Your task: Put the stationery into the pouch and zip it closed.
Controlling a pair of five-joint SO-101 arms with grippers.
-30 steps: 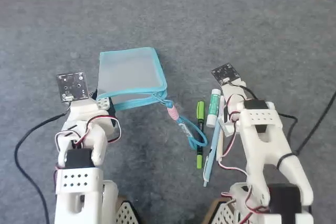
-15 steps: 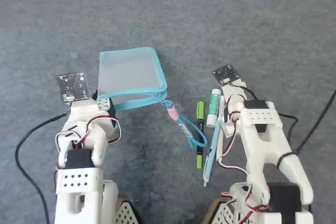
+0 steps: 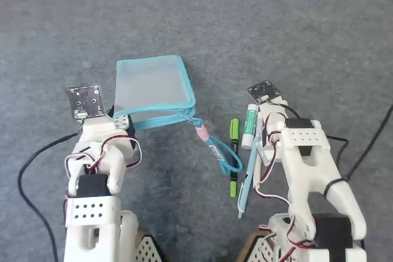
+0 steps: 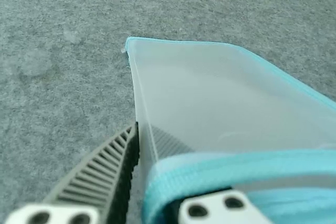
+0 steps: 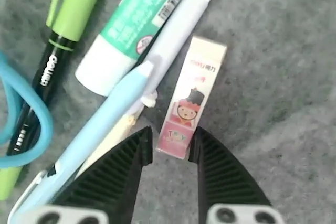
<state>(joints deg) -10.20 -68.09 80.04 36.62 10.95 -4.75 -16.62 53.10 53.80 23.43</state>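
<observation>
- On the left half of the desk (image 3: pixel 295 35), the teal see-through pouch (image 3: pixel 150 90) lies flat with its zip edge on the near side. Its blue strap loop (image 3: pixel 226 154) trails off to the right.
- The left claw (image 3: pixel 123 121) is pinched onto the near-left corner of that zip edge, and its wrist view shows the teal binding held right at the jaw. It has not shifted in the last second, and neither has the pouch.
- To the right of the strap, a green marker (image 3: pixel 234 133), a glue stick (image 3: pixel 249 126) and a light-blue pen (image 3: pixel 247 182) lie close together. None of them has moved.
- The one change is at the right arm, whose wrist has eased slightly nearer and lower over the stationery.
- The right claw (image 5: pixel 170 137) is now narrowly parted, with one jaw on each side of the near end of a small pink-and-white eraser (image 5: pixel 191 95). The eraser lies flat on the desk just beside the glue stick. I cannot tell whether the jaws already touch it, and it is not lifted.
- This looks like the first pick being lined up. The pouch appears to have nothing in it yet, so packing and zipping are all still to do.
- The blue pen's tip sits just beside the eraser, so closing the claw may nudge it.
</observation>
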